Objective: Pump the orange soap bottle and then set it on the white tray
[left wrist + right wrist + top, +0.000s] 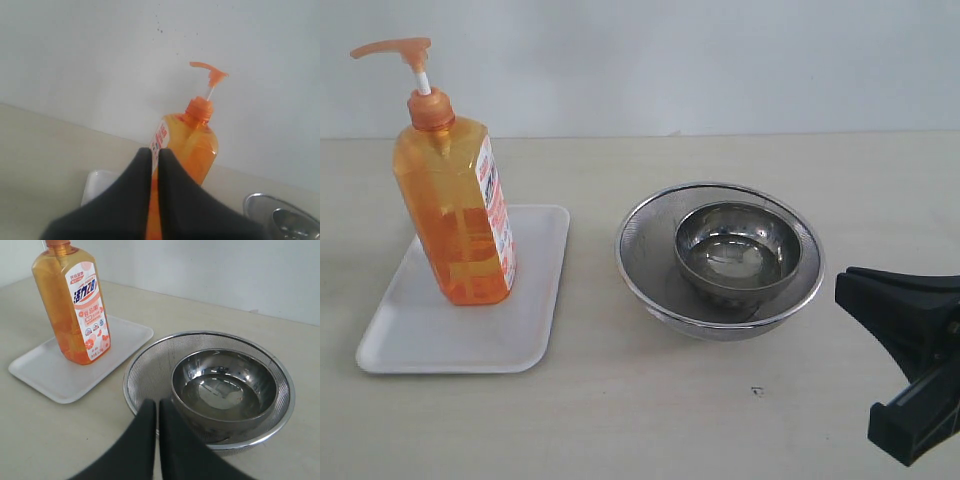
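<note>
Orange soap bottle [450, 220] upright on white tray [450, 345] — spout [382, 47] leftward, exterior view.

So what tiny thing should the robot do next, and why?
Probably just pull back and rest. The orange soap bottle stands upright on the white tray, and the left fingers and right fingers are shut, empty and apart from it. Whether it was pumped, these pictures cannot say.

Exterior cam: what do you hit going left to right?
white tray with the orange soap bottle standing on it → mesh strainer with a steel bowl nested inside → right pincer at the right edge
</note>
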Controlling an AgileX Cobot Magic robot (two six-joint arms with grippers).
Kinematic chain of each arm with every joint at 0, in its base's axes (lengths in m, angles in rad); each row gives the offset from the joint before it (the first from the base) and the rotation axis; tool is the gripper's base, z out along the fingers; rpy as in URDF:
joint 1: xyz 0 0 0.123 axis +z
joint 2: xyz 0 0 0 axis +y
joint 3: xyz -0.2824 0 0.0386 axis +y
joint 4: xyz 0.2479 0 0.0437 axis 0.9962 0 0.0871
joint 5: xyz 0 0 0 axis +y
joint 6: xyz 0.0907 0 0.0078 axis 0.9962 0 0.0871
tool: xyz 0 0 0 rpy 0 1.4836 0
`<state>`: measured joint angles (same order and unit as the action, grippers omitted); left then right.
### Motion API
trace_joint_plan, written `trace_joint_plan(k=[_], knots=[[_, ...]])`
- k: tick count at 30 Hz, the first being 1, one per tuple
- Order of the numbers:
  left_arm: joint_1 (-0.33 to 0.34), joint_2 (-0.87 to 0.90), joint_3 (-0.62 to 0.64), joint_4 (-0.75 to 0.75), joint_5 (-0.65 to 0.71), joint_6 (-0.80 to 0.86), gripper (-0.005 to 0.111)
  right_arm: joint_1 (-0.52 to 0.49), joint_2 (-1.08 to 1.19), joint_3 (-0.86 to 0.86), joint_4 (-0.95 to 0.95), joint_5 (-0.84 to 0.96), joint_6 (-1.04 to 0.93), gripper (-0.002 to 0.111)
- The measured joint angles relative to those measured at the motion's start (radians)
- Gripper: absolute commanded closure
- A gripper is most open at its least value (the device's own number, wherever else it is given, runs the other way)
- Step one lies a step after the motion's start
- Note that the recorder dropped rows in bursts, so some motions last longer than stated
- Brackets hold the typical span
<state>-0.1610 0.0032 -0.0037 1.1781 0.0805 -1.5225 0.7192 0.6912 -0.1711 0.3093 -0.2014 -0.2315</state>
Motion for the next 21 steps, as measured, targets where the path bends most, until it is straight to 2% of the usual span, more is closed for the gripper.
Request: trace_joint_plan(k=[1, 3, 5, 12, 21], knots=[[0.000, 0.000, 0.000, -0.109, 0.000, 0.164, 0.102, 0.000, 0.000, 0.000, 0.000, 0.000, 0.000, 0.108], [0.000, 0.000, 0.000, -0.258, -0.011, 0.343, 0.102, 0.000, 0.000, 0.000, 0.000, 0.000, 0.000, 0.108], [0.000, 0.000, 0.000, -0.321, -0.040, 0.424, 0.102, 0.000, 0.000, 0.000, 0.000, 0.000, 0.000, 0.108], [0.000, 0.000, 0.000, -0.367, -0.188, 0.471, 0.102, 0.000, 0.000, 0.000, 0.000, 0.000, 0.000, 0.108], [0.000, 0.000, 0.000, -0.386, -0.189, 0.506, 0.102, 0.000, 0.000, 0.000, 0.000, 0.000, 0.000, 0.108]])
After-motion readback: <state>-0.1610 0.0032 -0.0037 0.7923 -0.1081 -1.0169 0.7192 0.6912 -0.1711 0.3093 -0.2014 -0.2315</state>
